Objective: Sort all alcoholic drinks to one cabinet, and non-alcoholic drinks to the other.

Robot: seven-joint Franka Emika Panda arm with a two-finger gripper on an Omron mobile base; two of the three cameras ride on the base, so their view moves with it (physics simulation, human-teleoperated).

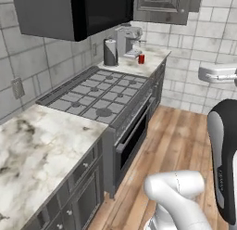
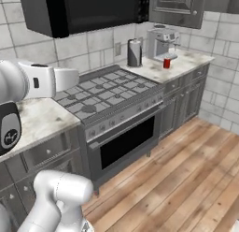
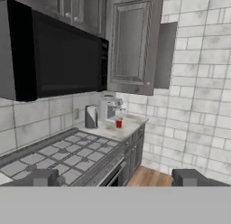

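Hand view: soda can (image 3: pixel 119 123) upright on far counter (image 3: pixel 128 126); fingers (image 3: pixel 44 177) spread, empty.

Red soda can (image 3: pixel 119 123) stands on far counter (image 3: pixel 128 127) beneath open wall cabinet (image 3: pixel 131 42).

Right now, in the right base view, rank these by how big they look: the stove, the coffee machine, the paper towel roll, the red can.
1. Stove, by far the largest.
2. Coffee machine.
3. Paper towel roll, slimmer than the machine but similar in height.
4. Red can, the smallest.
The stove is also nearest the camera, which exaggerates its lead.
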